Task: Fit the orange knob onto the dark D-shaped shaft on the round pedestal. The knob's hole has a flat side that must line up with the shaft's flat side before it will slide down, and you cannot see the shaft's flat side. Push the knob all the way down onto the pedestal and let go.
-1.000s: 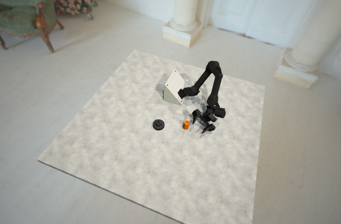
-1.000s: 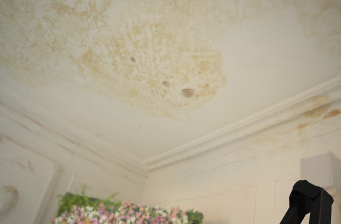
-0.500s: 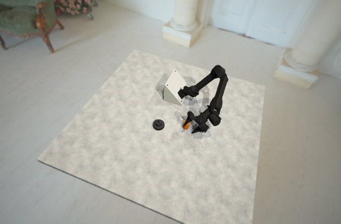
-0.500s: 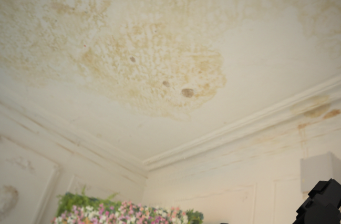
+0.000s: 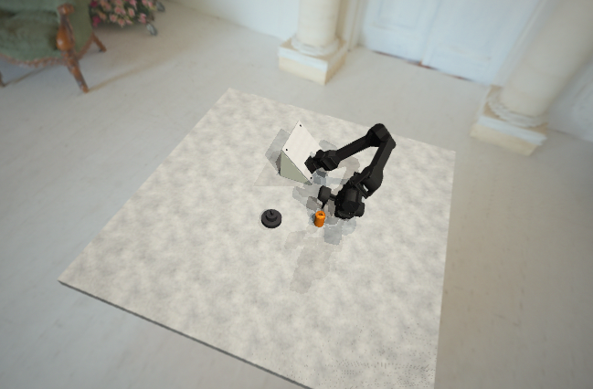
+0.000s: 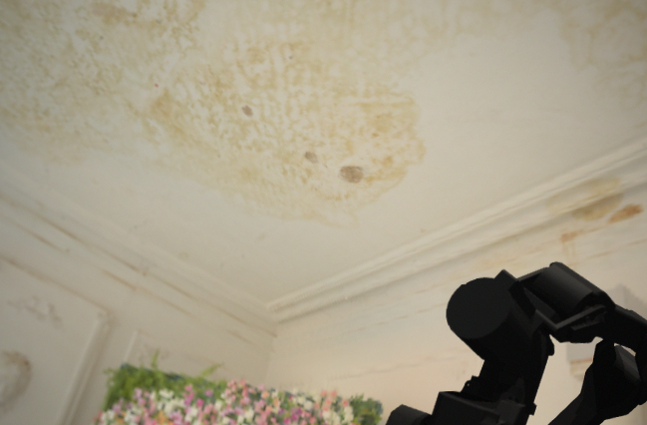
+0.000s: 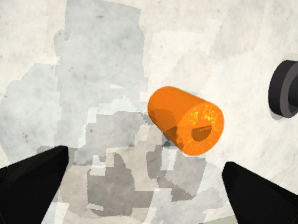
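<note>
orange knob (image 7: 186,121): upright, hole up | fingers: apart, nothing between | dark pedestal (image 7: 276,90): right edge, partial

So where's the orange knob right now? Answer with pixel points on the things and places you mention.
In the top view, the orange knob (image 5: 319,220) (image 7: 169,111) stands on the pale tabletop (image 5: 205,256), just right of the round black pedestal (image 5: 271,224) (image 7: 278,90).

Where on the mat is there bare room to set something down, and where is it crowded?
In the top view, a wide patch lies between the pedestal and the mat's near-left edge; another lies right of the arm. It is crowded where the orange knob, gripper and white wedge cluster.
</note>
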Robot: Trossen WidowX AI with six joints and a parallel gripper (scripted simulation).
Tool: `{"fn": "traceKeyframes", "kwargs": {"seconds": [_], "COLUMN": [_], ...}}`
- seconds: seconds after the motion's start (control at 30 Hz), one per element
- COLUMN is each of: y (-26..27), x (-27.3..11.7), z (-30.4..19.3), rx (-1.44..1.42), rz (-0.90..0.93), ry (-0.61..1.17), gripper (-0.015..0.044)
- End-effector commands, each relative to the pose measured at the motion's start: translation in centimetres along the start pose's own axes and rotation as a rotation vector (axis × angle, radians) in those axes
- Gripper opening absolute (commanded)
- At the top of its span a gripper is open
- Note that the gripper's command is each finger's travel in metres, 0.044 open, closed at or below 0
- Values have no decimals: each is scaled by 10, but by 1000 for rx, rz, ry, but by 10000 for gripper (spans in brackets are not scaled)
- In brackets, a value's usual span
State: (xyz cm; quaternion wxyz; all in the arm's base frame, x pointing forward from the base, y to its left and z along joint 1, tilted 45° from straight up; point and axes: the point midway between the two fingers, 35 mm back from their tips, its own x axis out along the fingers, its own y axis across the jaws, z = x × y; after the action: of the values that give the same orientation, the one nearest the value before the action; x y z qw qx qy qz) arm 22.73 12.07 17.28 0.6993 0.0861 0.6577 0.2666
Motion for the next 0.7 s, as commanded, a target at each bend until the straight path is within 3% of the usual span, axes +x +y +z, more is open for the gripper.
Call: {"fn": "traceKeyframes", "kwargs": {"seconds": [0.0,0.3,0.5,0.67], "y": [19,17,-58,-60], "x": [-41,-40,-16,-13], "z": [-1,0,12,12], "rx": [97,97,97,97], "rz": [286,285,283,283], "ry": [35,35,35,35], "gripper": [440,440,440,440]}}
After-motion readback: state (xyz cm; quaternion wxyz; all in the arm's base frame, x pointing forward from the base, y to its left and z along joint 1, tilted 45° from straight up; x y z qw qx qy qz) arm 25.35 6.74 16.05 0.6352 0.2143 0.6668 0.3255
